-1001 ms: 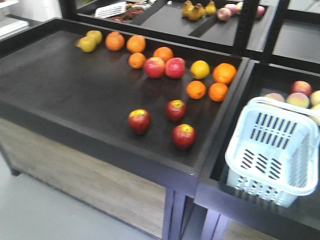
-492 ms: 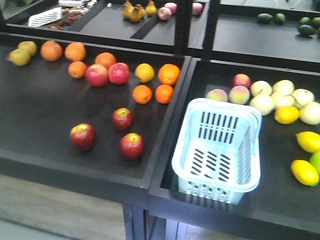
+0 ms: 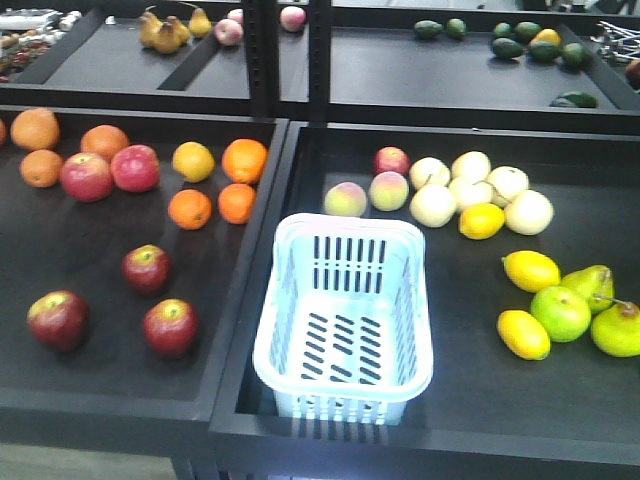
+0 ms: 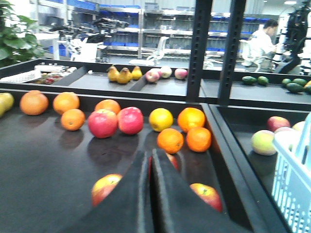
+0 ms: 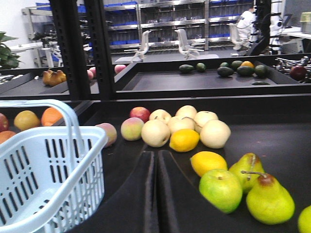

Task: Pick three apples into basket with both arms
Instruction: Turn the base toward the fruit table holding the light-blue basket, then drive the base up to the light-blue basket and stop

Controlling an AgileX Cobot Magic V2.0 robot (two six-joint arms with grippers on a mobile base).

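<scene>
Lying loose at the front of the left tray (image 3: 90, 240), the three dark red apples form a shallow triangle, none touching another: the left apple (image 3: 58, 319), the rear apple (image 3: 146, 268) and the right apple (image 3: 170, 326). Behind them sit two pink-red apples (image 3: 86, 176), a yellow citrus fruit (image 3: 193, 160) and a scatter of oranges (image 3: 245, 159). A raised black divider (image 3: 258, 250) separates this tray from the right tray (image 3: 480, 400), where the basket (image 3: 345, 222) stands upright just beside the divider, its slotted floor bare and all three apples outside it. Beyond the basket lie peaches (image 3: 345, 199) and pale round fruit (image 3: 432, 205). To its right, well apart, are lemons (image 3: 531, 270), a green apple (image 3: 560, 313) and pears (image 3: 617, 328). Avocados (image 3: 507, 47) dot the rear shelf.

Seen from the left wrist, the left gripper (image 4: 149, 154) has its black fingers pressed together along a thin seam, gripping nothing. Its tips partly hide the rear apple, with the other two showing on either side. Seen from the right wrist, the right gripper (image 5: 155, 154) is likewise closed and empty over the right tray, with the basket and its hoop handle (image 5: 72, 119) to its left and lemons and pears to its right.
</scene>
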